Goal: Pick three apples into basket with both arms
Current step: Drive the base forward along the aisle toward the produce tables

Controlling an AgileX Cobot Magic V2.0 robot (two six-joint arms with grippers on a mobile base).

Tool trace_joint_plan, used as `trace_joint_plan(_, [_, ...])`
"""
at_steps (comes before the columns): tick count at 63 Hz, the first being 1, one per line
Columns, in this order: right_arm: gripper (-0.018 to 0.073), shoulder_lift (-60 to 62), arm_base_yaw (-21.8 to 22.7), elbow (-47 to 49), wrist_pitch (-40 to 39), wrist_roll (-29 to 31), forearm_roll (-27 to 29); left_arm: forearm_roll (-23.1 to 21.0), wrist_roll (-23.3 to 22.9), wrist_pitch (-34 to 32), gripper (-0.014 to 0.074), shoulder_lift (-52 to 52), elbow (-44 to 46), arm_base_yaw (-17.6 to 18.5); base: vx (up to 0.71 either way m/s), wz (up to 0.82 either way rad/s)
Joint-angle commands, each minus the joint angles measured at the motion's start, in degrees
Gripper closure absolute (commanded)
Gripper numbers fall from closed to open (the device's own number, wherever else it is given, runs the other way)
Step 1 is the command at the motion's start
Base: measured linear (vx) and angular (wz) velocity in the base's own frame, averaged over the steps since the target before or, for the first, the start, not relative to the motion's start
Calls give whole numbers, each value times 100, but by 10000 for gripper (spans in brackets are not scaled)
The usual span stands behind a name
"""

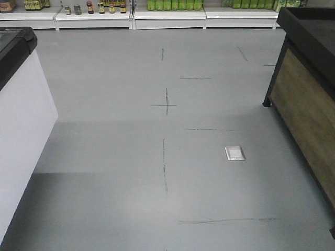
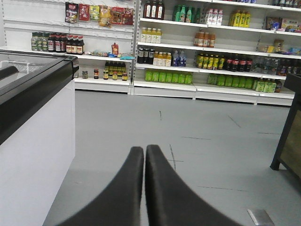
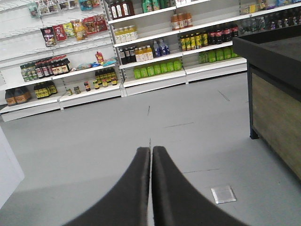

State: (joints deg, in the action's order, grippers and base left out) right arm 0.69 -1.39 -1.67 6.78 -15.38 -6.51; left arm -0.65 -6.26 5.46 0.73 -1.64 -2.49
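While facing the shop floor (image 1: 167,157), left gripper (image 2: 144,151) and right gripper (image 3: 151,151) sit closed, empty. 3 apples and basket are not in view, possibly on the wood-panelled counter (image 1: 309,104); approaching blind risks collision.

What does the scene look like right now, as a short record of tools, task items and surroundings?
left tool: shut, empty, black fingers together
right tool: shut, empty, black fingers together
apples: none in any view
basket: not in any view
floor: smooth grey, dark scuff lines, square metal floor plate
robot's left: white chest freezer with black rim
robot's right: wood-panelled display stand with black top
ahead: white shop shelves of bottles
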Motion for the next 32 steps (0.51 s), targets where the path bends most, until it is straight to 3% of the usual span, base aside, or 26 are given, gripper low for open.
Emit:
trace_joint_plan(1, [564, 66, 24, -69, -390, 1, -66, -6, -62, -421, 603, 76, 147, 38, 0, 0])
trace_joint_plan(32, [564, 66, 24, -69, -390, 1, -66, -6, -62, -421, 603, 76, 147, 38, 0, 0])
